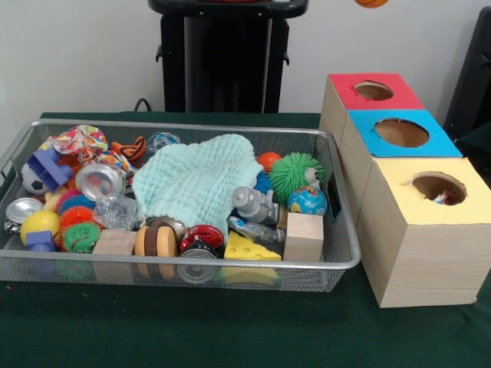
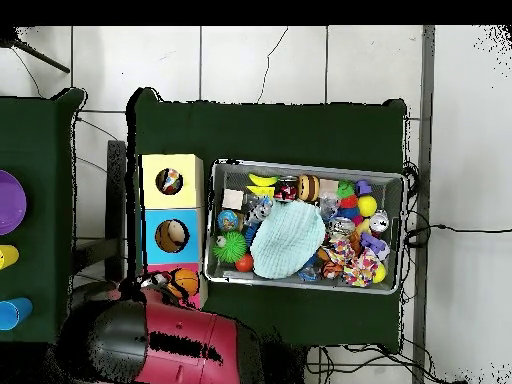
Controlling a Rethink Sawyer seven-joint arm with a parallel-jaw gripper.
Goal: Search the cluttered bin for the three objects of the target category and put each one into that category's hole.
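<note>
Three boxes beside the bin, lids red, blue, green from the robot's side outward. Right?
Not quite: the third lid is yellow, not green. The front view shows the red lid, the blue lid, then yellow, all beside the bin.

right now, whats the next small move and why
Probably lower the orange ball straight down toward the hole in the red box. The ball hangs high above that hole, roughly in line with it, and the overhead view also puts it over the red box.
</note>
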